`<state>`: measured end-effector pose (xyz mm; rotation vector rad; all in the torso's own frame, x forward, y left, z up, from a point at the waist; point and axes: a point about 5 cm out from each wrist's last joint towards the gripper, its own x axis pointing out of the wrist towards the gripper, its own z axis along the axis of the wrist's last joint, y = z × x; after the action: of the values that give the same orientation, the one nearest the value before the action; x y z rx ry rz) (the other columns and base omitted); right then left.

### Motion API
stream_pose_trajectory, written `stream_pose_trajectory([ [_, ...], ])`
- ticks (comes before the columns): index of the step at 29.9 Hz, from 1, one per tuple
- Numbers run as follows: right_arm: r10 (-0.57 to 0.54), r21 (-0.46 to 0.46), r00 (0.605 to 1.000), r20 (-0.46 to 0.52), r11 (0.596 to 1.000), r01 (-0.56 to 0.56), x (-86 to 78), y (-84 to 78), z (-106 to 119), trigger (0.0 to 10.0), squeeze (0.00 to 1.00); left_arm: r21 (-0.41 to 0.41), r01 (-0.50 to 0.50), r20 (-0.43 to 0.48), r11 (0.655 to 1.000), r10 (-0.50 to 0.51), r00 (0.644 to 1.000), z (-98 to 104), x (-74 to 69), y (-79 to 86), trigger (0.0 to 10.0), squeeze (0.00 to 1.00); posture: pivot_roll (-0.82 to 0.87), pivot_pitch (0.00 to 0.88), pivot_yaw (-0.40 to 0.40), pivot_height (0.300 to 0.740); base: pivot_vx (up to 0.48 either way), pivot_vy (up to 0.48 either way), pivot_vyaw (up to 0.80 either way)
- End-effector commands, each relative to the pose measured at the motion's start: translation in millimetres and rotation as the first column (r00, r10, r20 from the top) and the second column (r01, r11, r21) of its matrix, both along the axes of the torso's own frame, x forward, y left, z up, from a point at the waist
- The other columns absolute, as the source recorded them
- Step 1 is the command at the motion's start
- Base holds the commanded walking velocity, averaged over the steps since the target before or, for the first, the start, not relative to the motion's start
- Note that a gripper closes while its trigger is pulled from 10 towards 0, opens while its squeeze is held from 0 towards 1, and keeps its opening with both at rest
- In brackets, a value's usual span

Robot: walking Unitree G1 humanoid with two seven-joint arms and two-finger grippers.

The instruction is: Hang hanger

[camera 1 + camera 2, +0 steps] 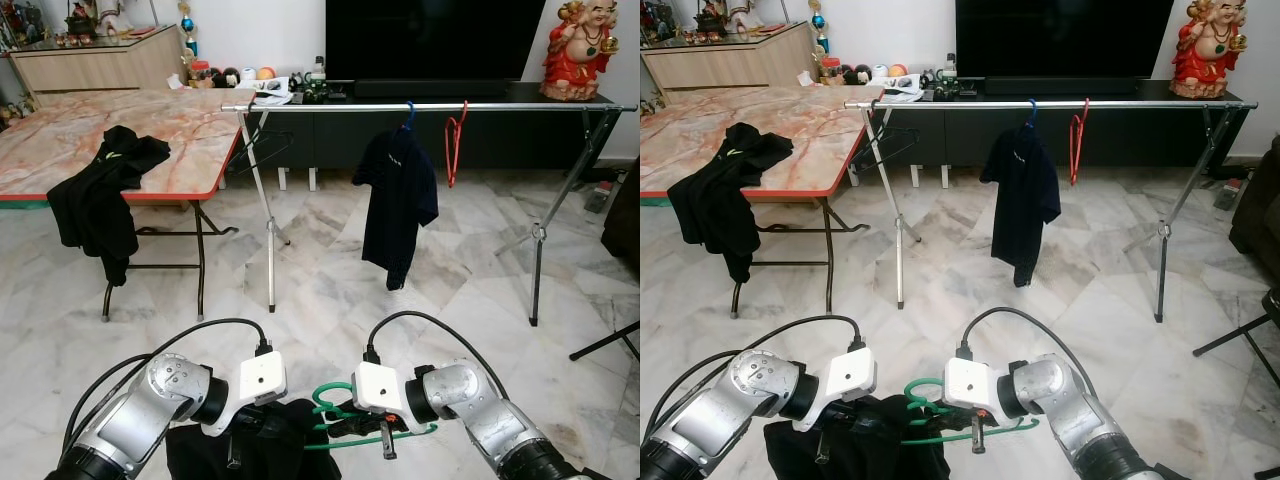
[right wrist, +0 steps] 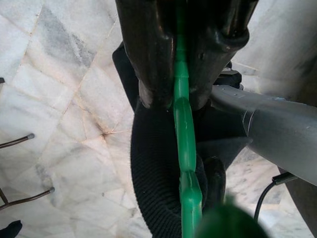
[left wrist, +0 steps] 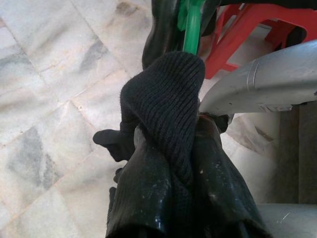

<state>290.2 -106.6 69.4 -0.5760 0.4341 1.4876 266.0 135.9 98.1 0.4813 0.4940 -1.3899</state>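
My right gripper [image 1: 978, 432] jaws clamp the green hanger [image 1: 940, 425]; left gripper [image 3: 168, 163] jaws pinch the black garment [image 1: 865, 445]. Keep level toward the rail [image 1: 1040, 104].

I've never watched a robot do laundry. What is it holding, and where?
The right gripper pinches the green hanger by its thin bar; the left gripper grips the black garment's knit fabric.

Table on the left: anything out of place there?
Yes. A black garment is slumped over the marble-top table's front edge, half dangling toward the floor, not hung on the rail like the dark shirt.
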Motion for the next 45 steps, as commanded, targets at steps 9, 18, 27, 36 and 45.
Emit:
stream_pose_trajectory([
  [9,-0.005,0.023,1.000,-0.010,1.000,0.006,-4.1,7.3,-5,0.0,0.00,-0.045,0.043,0.045,0.998,-0.041,0.998,11,0.6,-11.2,10.0,0.00,0.09,0.000,0.049,0.740,0.000,0.000,0.00],
  [18,-0.029,0.050,0.999,-0.025,0.998,0.030,-9.3,8.6,-11,0.0,0.00,-0.054,0.045,0.060,0.998,-0.042,0.997,13,3.0,-12.2,10.0,0.00,0.09,0.000,0.042,0.740,0.000,0.000,0.00],
  [27,-0.090,0.087,0.996,-0.018,0.992,0.091,-7.7,10.5,-13,0.0,0.00,-0.094,0.047,0.060,0.994,-0.042,0.997,15,6.4,-19.7,10.0,1.00,0.08,0.000,0.022,0.740,0.000,0.000,0.00],
  [36,-0.261,0.155,0.965,0.024,0.955,0.255,3.6,6.7,-10,0.0,0.00,-0.069,-0.014,0.112,0.998,0.022,0.993,19,11.5,-6.6,10.0,1.00,0.09,0.000,-0.013,0.740,0.000,0.000,0.00],
  [45,-0.304,0.153,0.952,-0.024,0.941,0.304,-3.4,9.9,-21,0.0,0.00,-0.130,-0.124,0.107,0.984,0.138,0.985,26,9.6,13.1,10.0,1.00,0.10,0.000,-0.028,0.740,0.000,0.000,0.00],
])
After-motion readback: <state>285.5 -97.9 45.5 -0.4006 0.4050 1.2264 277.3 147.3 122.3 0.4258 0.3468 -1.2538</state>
